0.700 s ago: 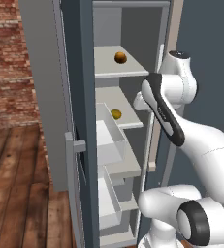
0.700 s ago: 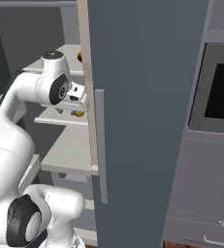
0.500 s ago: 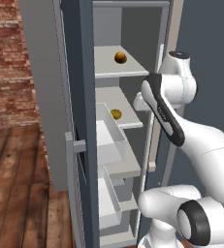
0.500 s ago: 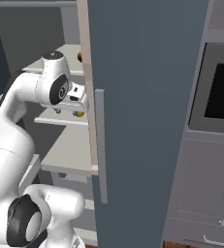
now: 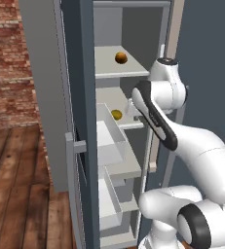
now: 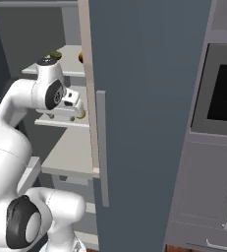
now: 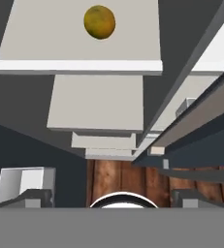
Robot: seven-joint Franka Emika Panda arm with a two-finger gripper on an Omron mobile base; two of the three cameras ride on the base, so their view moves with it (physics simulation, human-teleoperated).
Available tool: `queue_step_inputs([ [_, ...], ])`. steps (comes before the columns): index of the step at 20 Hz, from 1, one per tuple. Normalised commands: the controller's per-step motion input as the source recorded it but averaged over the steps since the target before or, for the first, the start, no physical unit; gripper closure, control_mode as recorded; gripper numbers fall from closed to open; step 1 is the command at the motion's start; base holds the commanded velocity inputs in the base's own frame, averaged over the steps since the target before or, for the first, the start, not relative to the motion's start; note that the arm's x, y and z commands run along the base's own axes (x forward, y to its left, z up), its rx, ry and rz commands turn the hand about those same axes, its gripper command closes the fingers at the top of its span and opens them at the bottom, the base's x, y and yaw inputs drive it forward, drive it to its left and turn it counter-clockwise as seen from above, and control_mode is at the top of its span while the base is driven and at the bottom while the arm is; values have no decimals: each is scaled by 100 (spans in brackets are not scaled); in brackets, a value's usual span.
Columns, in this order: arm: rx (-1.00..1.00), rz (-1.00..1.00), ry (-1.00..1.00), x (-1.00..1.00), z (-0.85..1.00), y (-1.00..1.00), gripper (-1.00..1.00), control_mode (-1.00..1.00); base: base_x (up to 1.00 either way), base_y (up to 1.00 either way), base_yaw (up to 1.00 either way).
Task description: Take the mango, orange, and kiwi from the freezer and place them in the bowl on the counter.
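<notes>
The freezer (image 5: 80, 121) stands with its door (image 6: 149, 118) swung wide, pale shelves and white drawers (image 5: 109, 141) showing. The gripper (image 7: 106, 201) sits spread and empty by the middle shelf (arm reaching in). The orange (image 5: 121, 58) lies on the upper shelf, the mango (image 5: 116, 115) on the middle one.

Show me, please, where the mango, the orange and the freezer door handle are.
mango (image 5: 116, 115): left base view, middle of the fruit.
orange (image 5: 121, 58): left base view, middle of the ball.
freezer door handle (image 6: 101, 147): right base view, middle of the bar.
</notes>
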Motion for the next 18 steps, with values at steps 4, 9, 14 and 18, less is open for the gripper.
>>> queue_step_inputs([
  [4,0,0,-1,11,-17,31,-100,-100,0,0,0],
  [9,0,0,-5,40,-18,13,-100,-100,0,0,0],
  [14,0,0,-13,31,-9,0,-100,-100,0,0,0],
  [18,0,0,-14,29,-8,0,-100,-100,0,0,0],
])
